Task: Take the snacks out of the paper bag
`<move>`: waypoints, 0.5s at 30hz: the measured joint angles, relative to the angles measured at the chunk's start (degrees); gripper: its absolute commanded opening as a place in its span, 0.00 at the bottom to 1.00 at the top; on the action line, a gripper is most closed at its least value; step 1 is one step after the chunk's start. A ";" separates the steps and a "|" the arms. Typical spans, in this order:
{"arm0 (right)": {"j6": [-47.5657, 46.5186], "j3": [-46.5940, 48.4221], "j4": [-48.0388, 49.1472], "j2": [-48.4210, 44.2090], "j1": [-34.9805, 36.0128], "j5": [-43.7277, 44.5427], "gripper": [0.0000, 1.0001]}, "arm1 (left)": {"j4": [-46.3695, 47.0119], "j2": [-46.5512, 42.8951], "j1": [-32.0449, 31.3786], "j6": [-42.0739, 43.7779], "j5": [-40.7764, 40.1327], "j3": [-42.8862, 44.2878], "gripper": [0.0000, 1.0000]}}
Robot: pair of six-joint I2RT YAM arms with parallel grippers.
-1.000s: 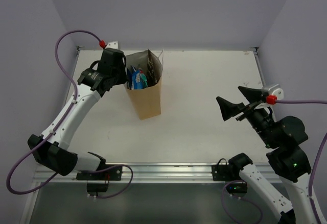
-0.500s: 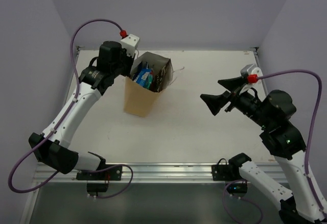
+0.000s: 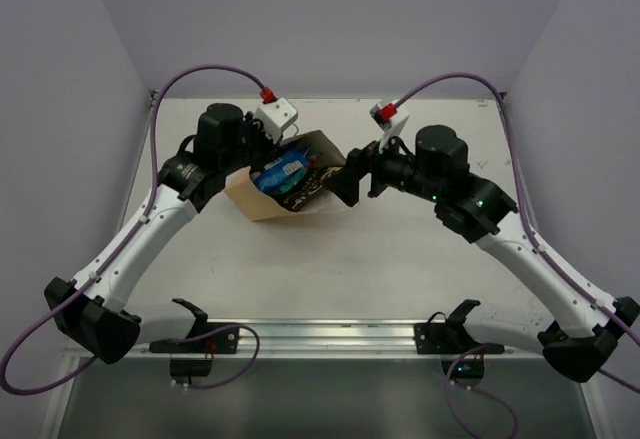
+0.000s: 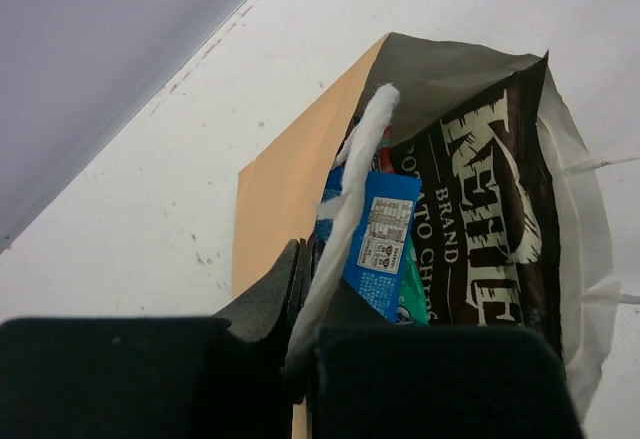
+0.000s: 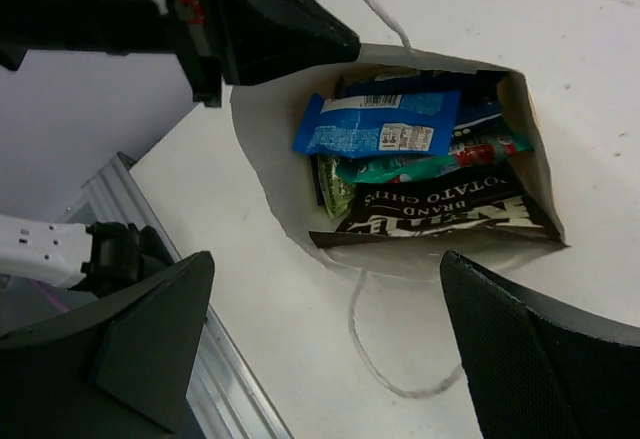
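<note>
The paper bag (image 3: 245, 199) leans far over to the right, its mouth turned toward my right gripper. My left gripper (image 3: 262, 151) is shut on the bag's upper rim (image 4: 350, 189), by the white handle. Inside, the snacks lie stacked: a brown chip bag (image 5: 440, 214), a teal-white packet (image 5: 430, 167), a blue-white packet (image 5: 375, 124) and a dark blue chip bag (image 5: 420, 84). My right gripper (image 3: 346, 177) hovers wide open just in front of the mouth, holding nothing, its fingers (image 5: 150, 349) either side of a string handle (image 5: 370, 349) sticking out from the bag's rim.
The white table (image 3: 400, 259) is walled at the back and both sides. An aluminium rail (image 3: 320, 334) runs along its near edge. Purple cables arc above both arms. The two grippers stand close together at the bag.
The bag has tipped from upright over to the right, still held by my left gripper. My right arm has swung from the right side across to the bag's mouth, jaws still open.
</note>
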 measured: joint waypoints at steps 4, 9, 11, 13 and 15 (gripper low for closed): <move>5.95 -0.04 2.93 4.87 3.41 3.93 0.91 | 1.86 -4.28 -1.70 -1.09 0.85 -5.31 0.00; 14.03 -2.05 8.28 9.64 4.61 8.04 0.81 | 2.12 -8.02 -3.96 -3.19 1.46 -8.70 0.00; 16.65 -4.31 10.86 10.86 4.76 8.87 0.77 | 2.16 -8.46 -4.09 -4.61 1.49 -8.74 0.00; 19.02 -6.84 13.40 11.96 4.81 9.70 0.74 | 2.19 -8.59 -4.09 -6.14 1.46 -8.74 0.00; 21.03 -9.09 15.17 13.03 4.81 10.08 0.72 | 2.19 -8.59 -4.09 -8.09 1.42 -8.74 0.00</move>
